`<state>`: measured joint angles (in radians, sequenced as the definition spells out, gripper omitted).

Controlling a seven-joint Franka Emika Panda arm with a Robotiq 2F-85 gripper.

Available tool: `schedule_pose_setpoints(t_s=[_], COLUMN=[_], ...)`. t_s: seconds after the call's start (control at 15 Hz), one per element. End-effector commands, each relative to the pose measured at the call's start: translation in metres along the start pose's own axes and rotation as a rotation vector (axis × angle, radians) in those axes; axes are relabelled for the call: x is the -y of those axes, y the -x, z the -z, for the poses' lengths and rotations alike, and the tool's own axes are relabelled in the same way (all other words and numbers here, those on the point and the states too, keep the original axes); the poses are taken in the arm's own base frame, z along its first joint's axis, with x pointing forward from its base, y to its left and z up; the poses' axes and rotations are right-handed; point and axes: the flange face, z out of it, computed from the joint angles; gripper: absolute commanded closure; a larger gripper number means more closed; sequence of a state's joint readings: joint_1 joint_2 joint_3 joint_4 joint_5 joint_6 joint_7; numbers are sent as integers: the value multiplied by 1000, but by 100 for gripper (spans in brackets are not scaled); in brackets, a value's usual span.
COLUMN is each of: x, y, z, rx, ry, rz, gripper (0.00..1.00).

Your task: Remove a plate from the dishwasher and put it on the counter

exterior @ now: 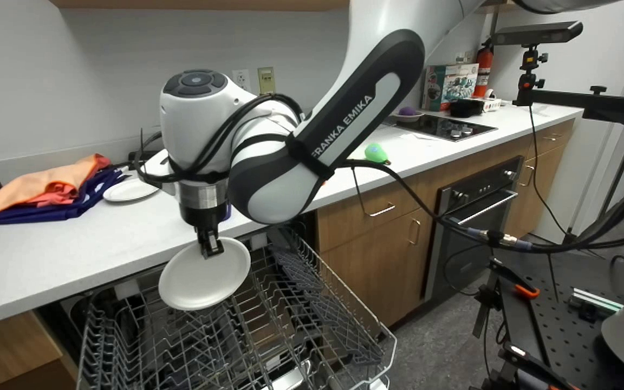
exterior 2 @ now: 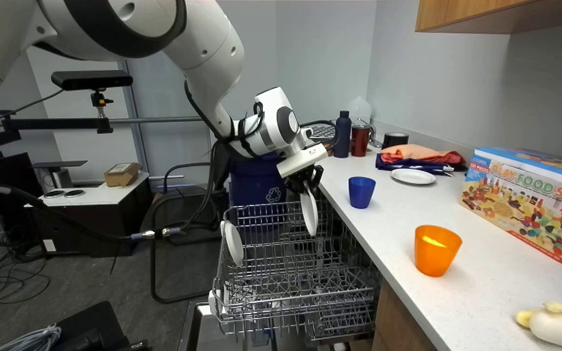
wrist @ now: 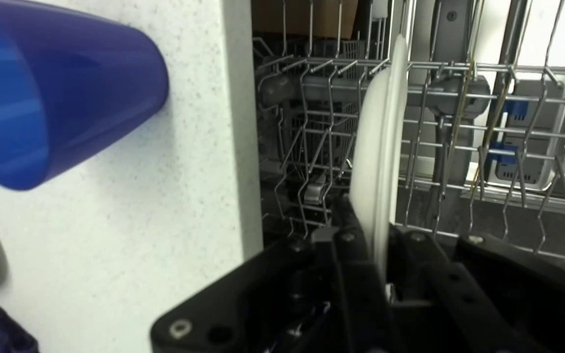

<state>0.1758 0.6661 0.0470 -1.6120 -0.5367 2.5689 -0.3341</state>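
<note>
My gripper is shut on the edge of a white plate, which hangs nearly upright below it. In the wrist view the plate is edge-on between the fingers. The same plate and gripper show in an exterior view beside the counter's edge. The plate is over the pulled-out wire rack of the dishwasher; I cannot tell whether its lower edge touches the wires. The white counter runs alongside. Another white plate leans at the rack's outer side.
On the counter are a blue cup near the edge, an orange cup, a white plate, folded cloths, a play food box and a green toy. A dark bottle stands at the far end.
</note>
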Motion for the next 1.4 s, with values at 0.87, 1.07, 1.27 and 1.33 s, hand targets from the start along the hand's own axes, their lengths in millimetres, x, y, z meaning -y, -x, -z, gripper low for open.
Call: schedule_pose_setpoints(t_s=[0.87,1.07,1.27,1.33], x=[-122,-143,-160,-165], y=[-20,-22,-23,-23], z=[119,109,93,86], rx=[-177,-182,-193,-193], ry=[-149,-167,-178,-174], rz=[-549,-700,-841,-884], gripper=[98,98,98,98])
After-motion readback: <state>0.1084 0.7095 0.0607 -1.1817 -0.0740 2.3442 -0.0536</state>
